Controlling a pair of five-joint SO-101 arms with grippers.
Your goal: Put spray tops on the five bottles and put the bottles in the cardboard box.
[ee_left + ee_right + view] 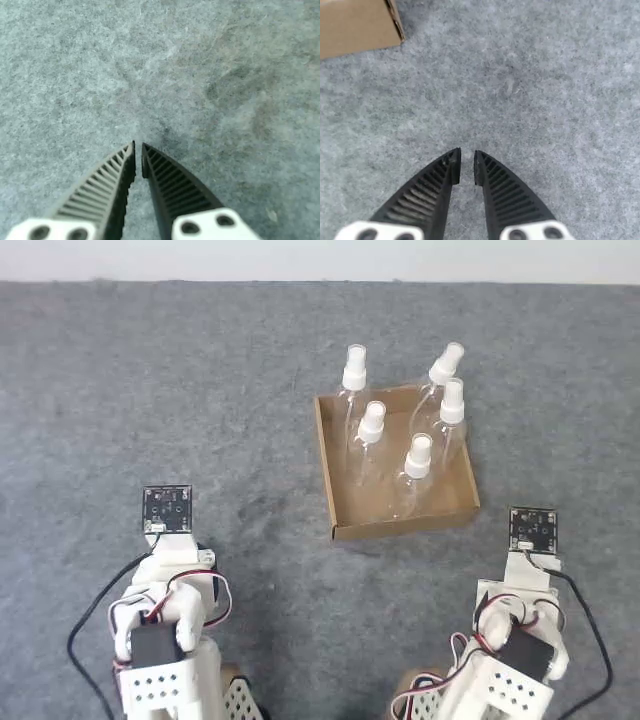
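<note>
Bottles of clear plastic (365, 462), all five capped with white spray tops (417, 455), sit inside the shallow brown cardboard box (400, 528), which lies ahead and leftward of the nearer right gripper (467, 152); that and the left gripper (138, 146) rest empty, jaws together.

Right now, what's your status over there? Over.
Left tool shut, holding nothing. Right tool the same. Five bottles upright in cardboard box, spray tops on. Only grey felt between arms and box.
</note>
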